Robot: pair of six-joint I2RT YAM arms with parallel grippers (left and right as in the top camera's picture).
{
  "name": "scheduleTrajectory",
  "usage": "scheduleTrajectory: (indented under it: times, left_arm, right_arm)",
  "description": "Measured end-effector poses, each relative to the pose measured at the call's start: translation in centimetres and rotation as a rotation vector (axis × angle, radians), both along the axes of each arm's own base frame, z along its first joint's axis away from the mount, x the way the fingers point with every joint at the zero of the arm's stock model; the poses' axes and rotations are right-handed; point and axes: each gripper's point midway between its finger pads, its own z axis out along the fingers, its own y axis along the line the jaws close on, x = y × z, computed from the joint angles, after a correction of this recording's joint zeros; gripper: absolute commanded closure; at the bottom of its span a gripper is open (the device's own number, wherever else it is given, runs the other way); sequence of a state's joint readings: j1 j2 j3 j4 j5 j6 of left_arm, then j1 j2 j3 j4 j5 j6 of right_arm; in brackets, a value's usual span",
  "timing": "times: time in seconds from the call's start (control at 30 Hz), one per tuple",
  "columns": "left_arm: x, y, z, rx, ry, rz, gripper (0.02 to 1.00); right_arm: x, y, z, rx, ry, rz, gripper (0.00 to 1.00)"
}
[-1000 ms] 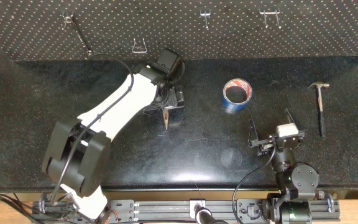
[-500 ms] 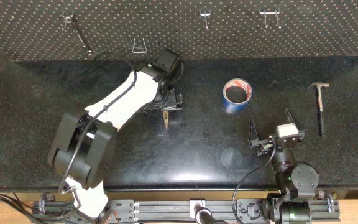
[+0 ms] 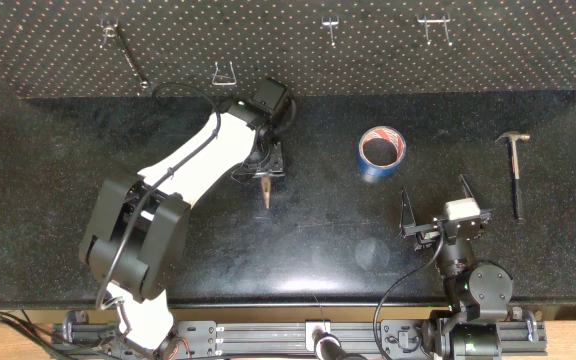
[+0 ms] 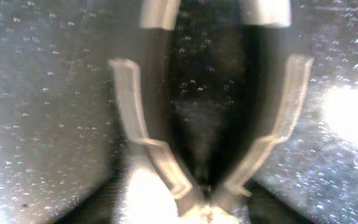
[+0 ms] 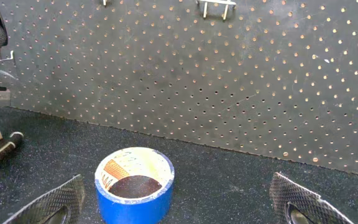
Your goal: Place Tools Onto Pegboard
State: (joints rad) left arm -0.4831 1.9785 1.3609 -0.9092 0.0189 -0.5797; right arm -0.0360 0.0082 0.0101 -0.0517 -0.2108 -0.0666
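Your left gripper [image 3: 271, 160] is down on the black table [image 3: 68, 200], right over the handle end of the pliers [image 3: 266, 192]. The pliers lie flat with their nose pointing toward the arm bases. In the left wrist view their two curved handles [image 4: 129, 106] show close up (too blurred to tell whether the gripper is open or clamped on them). Your right gripper [image 3: 434, 200] sits low near its base with its fingers [image 5: 55, 199] wide apart, holding nothing. It faces the blue tape [image 5: 135, 183], which stands between the two arms. The hammer [image 3: 514, 170] lies at the table's right end. A wrench [image 3: 128, 55] already hangs on the pegboard [image 3: 528, 60], and a bare hook [image 3: 223, 75] is just behind the left gripper.
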Motion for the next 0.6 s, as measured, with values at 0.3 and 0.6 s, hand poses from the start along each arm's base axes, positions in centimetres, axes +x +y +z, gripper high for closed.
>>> scheduleTrajectory:
  times: [0.3, 0.6]
  left_arm:
    - [-0.37, -0.15, 0.18, -0.005, 0.015, -0.007, 0.989]
    - [-0.34, -0.16, 0.27, -0.007, 0.012, -0.007, 0.989]
  right_arm:
    - [0.0, 0.0, 0.0, 0.0, 0.0, 0.0, 0.025]
    - [0.0, 0.0, 0.0, 0.0, 0.0, 0.0, 0.025]
